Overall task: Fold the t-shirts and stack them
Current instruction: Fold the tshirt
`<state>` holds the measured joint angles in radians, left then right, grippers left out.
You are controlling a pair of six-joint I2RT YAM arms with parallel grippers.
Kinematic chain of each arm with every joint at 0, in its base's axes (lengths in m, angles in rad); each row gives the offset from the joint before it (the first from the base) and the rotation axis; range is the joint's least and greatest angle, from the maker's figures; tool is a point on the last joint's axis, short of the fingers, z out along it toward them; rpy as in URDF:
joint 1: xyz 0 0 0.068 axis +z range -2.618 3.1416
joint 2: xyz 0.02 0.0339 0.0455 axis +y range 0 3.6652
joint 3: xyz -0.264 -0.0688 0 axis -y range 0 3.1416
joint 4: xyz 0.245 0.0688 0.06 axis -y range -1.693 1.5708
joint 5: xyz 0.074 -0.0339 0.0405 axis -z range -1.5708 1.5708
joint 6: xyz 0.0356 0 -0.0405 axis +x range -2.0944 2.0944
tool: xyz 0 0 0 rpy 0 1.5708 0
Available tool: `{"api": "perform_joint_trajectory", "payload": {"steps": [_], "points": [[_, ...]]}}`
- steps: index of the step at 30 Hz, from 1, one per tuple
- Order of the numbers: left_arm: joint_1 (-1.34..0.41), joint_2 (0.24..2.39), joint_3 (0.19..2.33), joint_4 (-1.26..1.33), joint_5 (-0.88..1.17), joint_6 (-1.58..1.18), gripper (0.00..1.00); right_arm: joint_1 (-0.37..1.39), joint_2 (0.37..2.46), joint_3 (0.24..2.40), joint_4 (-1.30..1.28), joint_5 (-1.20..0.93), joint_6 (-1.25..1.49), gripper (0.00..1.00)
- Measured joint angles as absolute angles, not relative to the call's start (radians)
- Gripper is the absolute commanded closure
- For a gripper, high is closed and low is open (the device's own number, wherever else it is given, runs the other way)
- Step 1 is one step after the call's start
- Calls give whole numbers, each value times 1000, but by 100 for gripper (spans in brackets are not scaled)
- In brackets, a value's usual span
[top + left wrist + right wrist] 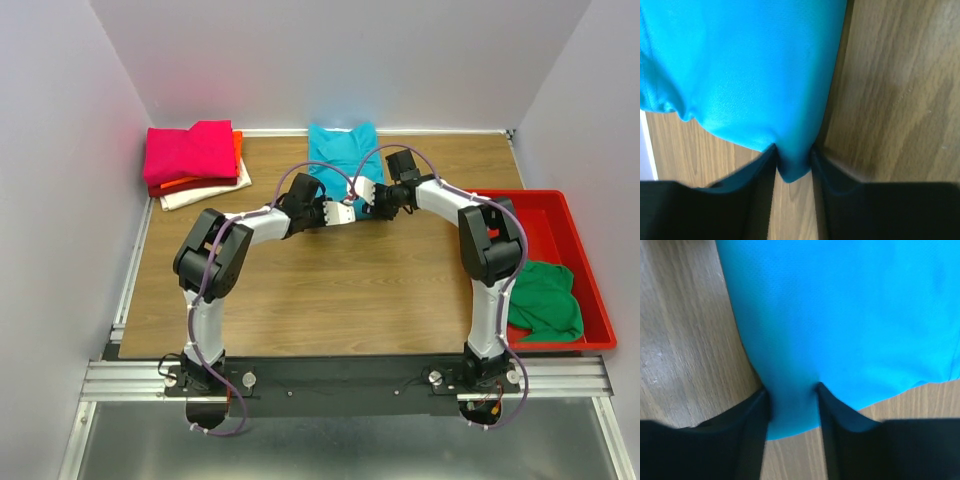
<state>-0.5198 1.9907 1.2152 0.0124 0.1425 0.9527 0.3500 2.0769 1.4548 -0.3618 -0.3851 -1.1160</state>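
Black fingers of the left gripper (793,152) pinch the near hem of the teal t-shirt (750,75); the right gripper (792,392) is clamped on the same hem beside it. The shirt lies smooth and folded narrow at the far edge of the table (300,290). A crumpled green t-shirt (545,300) sits in the red tray (597,310).

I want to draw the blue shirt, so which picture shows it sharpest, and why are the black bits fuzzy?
Top external view: the teal cloth t-shirt is small, with a bright patch at its far end. Left wrist view: weave sharp, a pale sheen; the black fingers sit too close, dark and soft-edged. Right wrist view: cloth crisp, black fingers blurred.
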Motion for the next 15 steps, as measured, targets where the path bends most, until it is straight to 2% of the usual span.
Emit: {"api": "perform_joint_trajectory", "payload": {"steps": [3, 4, 7, 13, 15], "points": [[-519, 2008, 1223, 13, 139, 952, 97, 350, 2082, 1455, -358, -379, -1107, 72], [-520, 2015, 1228, 13, 135, 953, 100, 350, 2082, 1455, -358, -379, -1100, 78], [-521, 2017, 1230, 12, 131, 952, 100, 350, 2083, 1454, -358, -379, -1089, 88], [-529, 1980, 1190, -2, 144, 933, 100, 351, 2063, 1423, -368, -399, -1077, 99], [-541, 1943, 1155, -17, 152, 922, 100, 355, 2035, 1400, -406, -415, -1078, 99]]}}
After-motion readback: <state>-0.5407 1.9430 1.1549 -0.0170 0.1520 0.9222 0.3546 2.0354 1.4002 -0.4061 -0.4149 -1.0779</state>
